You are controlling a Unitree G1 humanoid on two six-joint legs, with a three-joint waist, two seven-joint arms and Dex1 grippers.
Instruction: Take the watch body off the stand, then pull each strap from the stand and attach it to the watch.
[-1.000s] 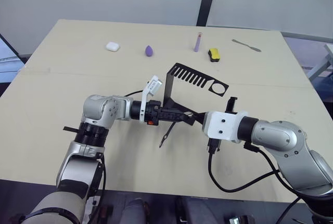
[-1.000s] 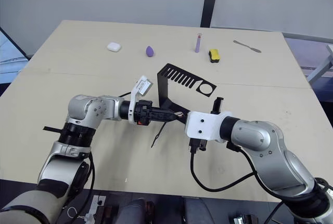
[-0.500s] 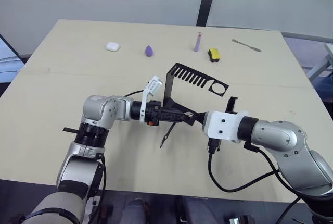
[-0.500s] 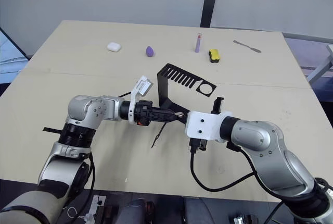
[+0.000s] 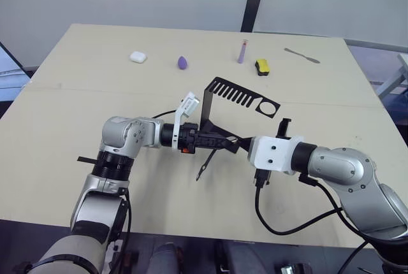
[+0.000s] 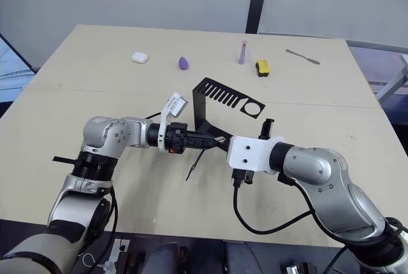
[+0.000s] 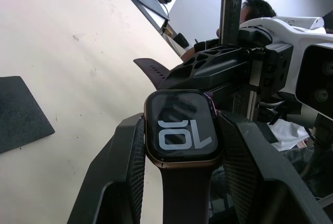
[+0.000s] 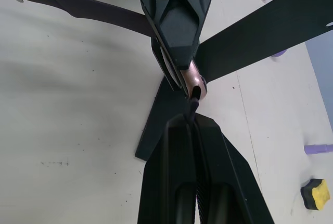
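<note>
— Fingers first: what has the left gripper [image 7: 179, 182] got?

— Watch [image 7: 180, 129], pinched between its two fingers [image 7: 117, 172], screen facing sideways, one strap [image 5: 205, 163] already on it and hanging down toward the surface [image 5: 76, 115].

— And the right gripper [image 8: 195, 146]?

— Fingers narrowed on the second strap [image 8: 194, 106], nearly closed, holding it edge-on. Its free end points straight at the watch's bare edge, touching or just short of it; I cannot tell which.

— So the axes line up?

— Roughly. Strap's length runs along the line from right gripper to watch, so the likely move is a straight push along it.

— Where is all this?

— Just in front of the stand [image 5: 239, 99], above its foot. Both forearms lie level, pointing at each other, wrists meeting there.
</note>
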